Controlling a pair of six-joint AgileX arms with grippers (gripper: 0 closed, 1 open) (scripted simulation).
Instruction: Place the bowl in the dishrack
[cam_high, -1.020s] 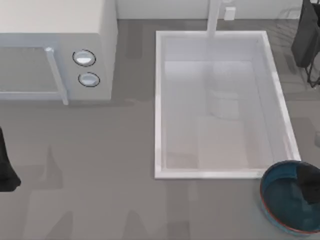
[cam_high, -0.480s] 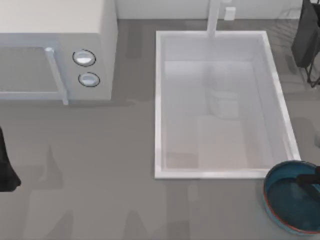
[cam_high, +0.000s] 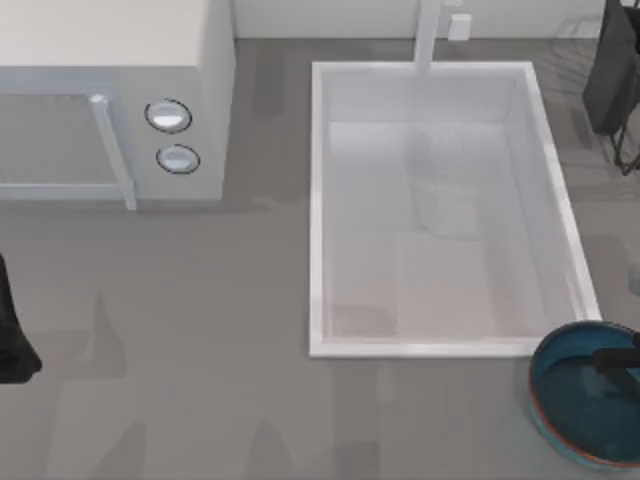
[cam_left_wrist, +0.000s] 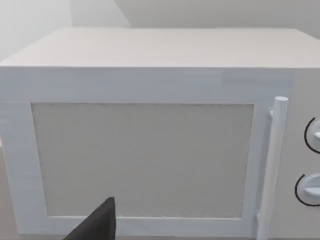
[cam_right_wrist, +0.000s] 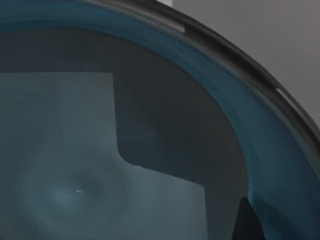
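Observation:
The bowl (cam_high: 575, 400), blue-teal inside with a reddish-brown rim, sits on the grey counter at the front right, just off the white basin's near right corner. My right gripper (cam_high: 618, 362) reaches in from the right edge over the bowl's right half. The right wrist view looks closely into the bowl's glossy inside (cam_right_wrist: 100, 165) and its dark rim (cam_right_wrist: 235, 55). The dishrack (cam_high: 610, 80), a dark frame with thin wires, stands at the far right and is cut off by the edge. My left gripper (cam_high: 12, 340) is parked at the left edge.
A large white sink basin (cam_high: 318, 200) fills the middle right, with a tap post (cam_high: 428, 35) at its far side. A white microwave (cam_high: 110, 90) stands at the back left, and the left wrist view faces its door (cam_left_wrist: 145, 160). Bare grey counter lies at front left.
The bowl has shifted a little to the right. The dark shape of my right gripper over it has shrunk to a thin bar. The left arm has not moved.

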